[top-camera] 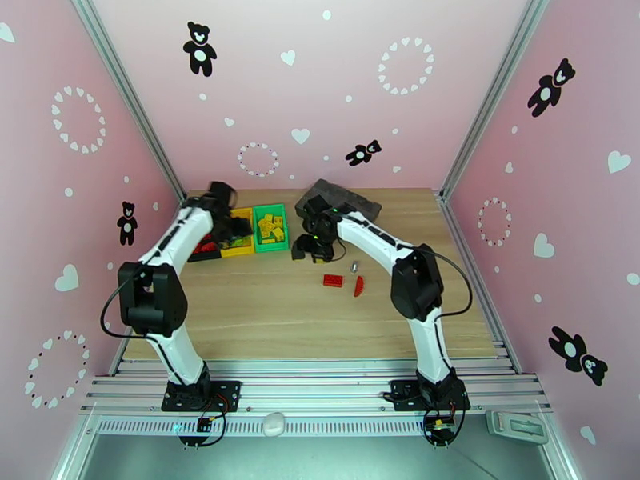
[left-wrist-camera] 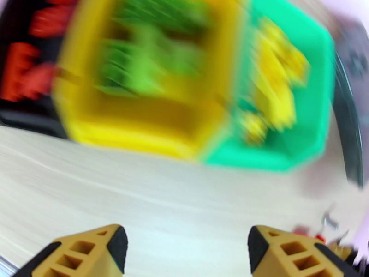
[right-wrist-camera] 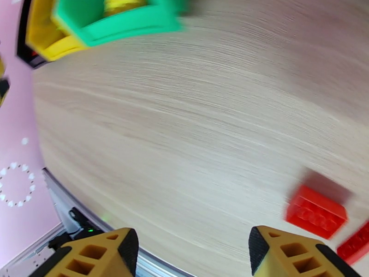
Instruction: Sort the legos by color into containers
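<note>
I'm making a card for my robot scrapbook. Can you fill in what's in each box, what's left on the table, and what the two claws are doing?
black bin: red legos inside
yellow bin: lime green legos inside
green bin: yellow legos inside
loose on the table: a red brick and a curved red piece, close to the right gripper
left gripper: open, empty, by the bins
right gripper: open, empty
</note>
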You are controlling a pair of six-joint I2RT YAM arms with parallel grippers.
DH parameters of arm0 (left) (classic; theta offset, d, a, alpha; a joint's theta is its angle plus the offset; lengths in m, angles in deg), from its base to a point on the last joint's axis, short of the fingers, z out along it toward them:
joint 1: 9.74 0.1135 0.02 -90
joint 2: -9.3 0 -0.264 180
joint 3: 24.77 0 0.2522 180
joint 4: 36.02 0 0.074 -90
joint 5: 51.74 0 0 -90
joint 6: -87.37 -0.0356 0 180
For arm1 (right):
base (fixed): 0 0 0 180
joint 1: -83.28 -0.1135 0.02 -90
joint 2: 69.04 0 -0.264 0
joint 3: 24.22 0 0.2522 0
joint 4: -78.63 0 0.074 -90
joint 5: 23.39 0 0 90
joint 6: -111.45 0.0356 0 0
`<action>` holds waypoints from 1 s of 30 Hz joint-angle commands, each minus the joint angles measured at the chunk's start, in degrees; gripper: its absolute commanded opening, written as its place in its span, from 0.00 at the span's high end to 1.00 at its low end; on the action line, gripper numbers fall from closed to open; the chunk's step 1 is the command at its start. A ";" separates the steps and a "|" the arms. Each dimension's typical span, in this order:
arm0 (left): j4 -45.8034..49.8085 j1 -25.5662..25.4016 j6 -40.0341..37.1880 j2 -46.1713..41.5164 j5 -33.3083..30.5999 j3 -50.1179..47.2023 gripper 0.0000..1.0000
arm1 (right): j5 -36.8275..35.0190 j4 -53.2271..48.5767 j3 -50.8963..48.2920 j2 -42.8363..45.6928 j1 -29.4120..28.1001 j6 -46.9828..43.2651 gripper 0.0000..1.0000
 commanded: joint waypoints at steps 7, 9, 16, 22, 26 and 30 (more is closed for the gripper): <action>-4.26 -18.54 4.21 5.87 1.45 1.12 0.26 | -5.94 2.54 -20.32 19.44 7.99 1.53 0.29; -4.08 -21.80 3.28 8.35 1.47 3.79 0.27 | -6.73 2.23 -24.47 23.22 10.43 2.02 0.28; 1.47 -31.72 -0.32 17.84 0.50 19.02 0.31 | -6.91 1.05 -37.34 35.98 21.04 2.69 0.27; 6.14 -38.10 -0.83 26.77 0.09 31.47 0.37 | -5.18 0.57 -44.36 43.74 27.51 3.28 0.30; 8.88 -40.94 -0.09 31.65 -1.51 37.14 0.40 | -4.57 0.21 -47.07 47.85 29.27 3.99 0.30; 10.15 -42.52 0.33 35.04 -2.94 39.95 0.40 | -4.46 -0.67 -48.58 50.48 29.25 4.26 0.30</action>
